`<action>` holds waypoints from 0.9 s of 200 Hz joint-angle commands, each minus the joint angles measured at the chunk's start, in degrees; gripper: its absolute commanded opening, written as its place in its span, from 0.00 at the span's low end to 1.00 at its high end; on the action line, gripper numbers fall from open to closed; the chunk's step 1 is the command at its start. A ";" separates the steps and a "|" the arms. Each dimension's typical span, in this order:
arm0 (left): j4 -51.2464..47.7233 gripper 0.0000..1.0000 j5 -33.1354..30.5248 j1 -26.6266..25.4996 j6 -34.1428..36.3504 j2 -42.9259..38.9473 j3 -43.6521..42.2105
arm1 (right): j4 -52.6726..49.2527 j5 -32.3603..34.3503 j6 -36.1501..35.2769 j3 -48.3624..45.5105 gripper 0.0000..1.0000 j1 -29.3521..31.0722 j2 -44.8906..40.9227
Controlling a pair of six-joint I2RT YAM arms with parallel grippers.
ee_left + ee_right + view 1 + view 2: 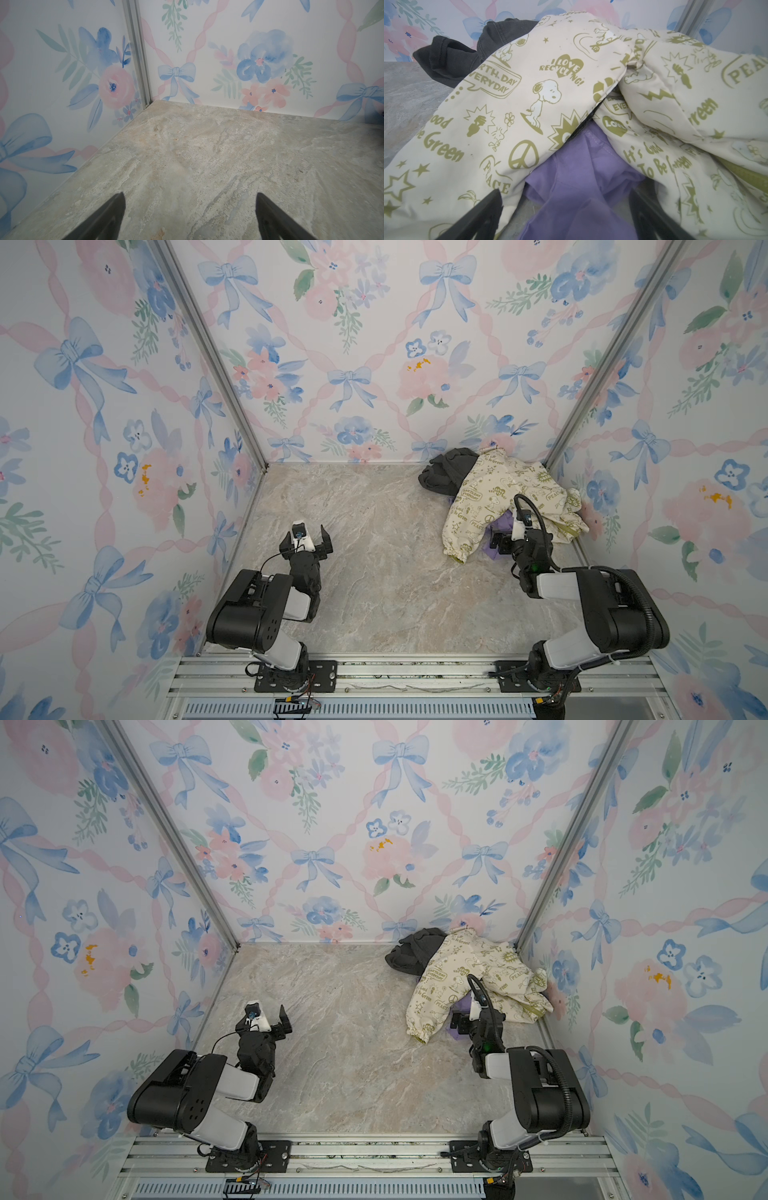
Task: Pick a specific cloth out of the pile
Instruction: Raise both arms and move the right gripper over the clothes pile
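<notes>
Pile (pixel 505 489): far right corner of the marble tabletop (pixel 374 597), against the walls. Cream garment (pixel 529 93) on top, dark garment (pixel 452 60) behind. Lavender cloth (pixel 577 187): under the cream garment, one fold showing at the near edge. Right gripper (pixel 564 194): jaws spread wide at that fold, grasping nothing. Left gripper (pixel 305 534): jaws spread, empty, over bare tabletop, well apart from the pile.

The purple shirt (pixel 577 187) lies mostly buried under the cream garment (pixel 529 93) at the desk's (pixel 374 593) far right corner, and its print is hidden. The dark garment (pixel 452 60) is partly covered too.
</notes>
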 commanded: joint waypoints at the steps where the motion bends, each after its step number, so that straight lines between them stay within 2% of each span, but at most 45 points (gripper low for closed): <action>1: 0.91 0.98 1.47 0.41 0.40 0.04 -0.28 | 1.52 0.14 0.40 -0.22 0.97 0.05 0.52; 27: -2.38 0.98 1.20 0.37 0.50 -2.30 0.93 | 1.51 1.61 -0.18 -0.31 0.97 1.01 -0.34; 55: -9.44 0.98 -0.72 -0.08 0.65 -8.62 1.99 | -11.53 6.07 -0.88 3.84 0.97 2.55 -6.18; 77: -15.24 0.98 -0.75 -0.23 0.76 -14.33 2.72 | -17.82 8.65 -1.30 5.88 0.97 3.82 -10.77; 106: -26.32 0.98 0.66 -0.22 0.20 -20.51 6.15 | -25.00 8.52 -1.60 8.04 0.97 4.85 -17.96; 136: -36.11 0.98 5.30 -0.17 -3.89 -24.87 9.65 | -38.37 8.69 -2.21 13.49 0.97 5.92 -24.80; 152: -36.63 0.98 10.84 -0.18 -4.13 -26.27 9.71 | -44.89 8.93 -1.87 16.65 0.97 6.04 -26.90; 180: -36.80 0.98 14.54 -0.23 -4.87 -27.13 9.80 | -56.10 13.38 0.92 23.51 0.97 5.77 -28.14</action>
